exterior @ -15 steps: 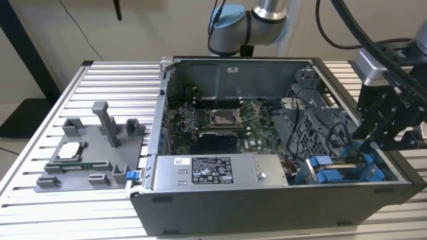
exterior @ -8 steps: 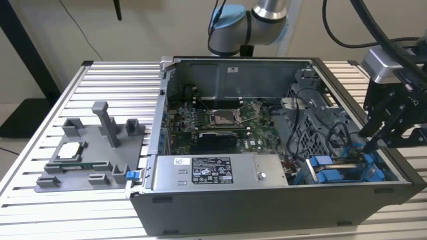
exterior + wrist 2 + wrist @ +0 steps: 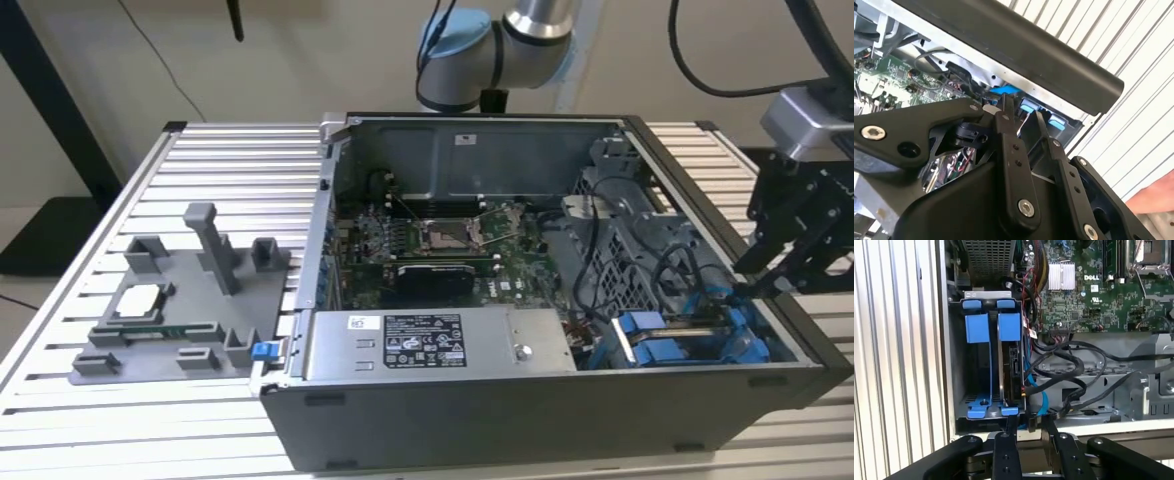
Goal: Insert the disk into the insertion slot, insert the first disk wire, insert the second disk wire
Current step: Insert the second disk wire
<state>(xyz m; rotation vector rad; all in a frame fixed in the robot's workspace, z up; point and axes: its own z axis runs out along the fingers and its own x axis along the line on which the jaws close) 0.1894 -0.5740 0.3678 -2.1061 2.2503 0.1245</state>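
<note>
1. Slatted aluminium worktop (image 3: 200,160) carries an open computer case (image 3: 534,420) lying on its side. A grey parts fixture (image 3: 187,300) sits beside it at the exterior view's left.
2. At the exterior view's right, the robot's gripper (image 3: 777,275) hangs over the case's edge. It is just above the insertion slot (image 3: 674,340), a grey bay with bright blue rails.
3. In the first wrist view the disk (image 3: 1013,365) stands on edge inside the insertion slot (image 3: 977,329), on the side nearer the green motherboard (image 3: 1094,295). It looks pushed in, but I cannot tell whether it is fully seated.
4. The jaws stand fully open and parallel, and I can make out nothing gripped between them. In the first wrist view the gripper (image 3: 1029,427) sits just outside the bay's open end, roughly in line with the disk. In the second wrist view the gripper (image 3: 1020,110) points at blue tabs under the case's dark rim.
5. A thin blue cable (image 3: 1044,400) and a tangle of black cables (image 3: 1064,357) lie just beside the disk, on its motherboard side. The pictures hide whether any of them is plugged into it.
6. Risk, as I judge it: the cables crowd the disk closely, so a jaw could snag a loop and drag it. It could also pinch the wrong lead.
7. A connector offered up tilted could jam or bend its contacts, and a half-seated disk could shift under that push.
8. The case's rim is close to the jaws, so a small sideways error could knock them against it.
</note>
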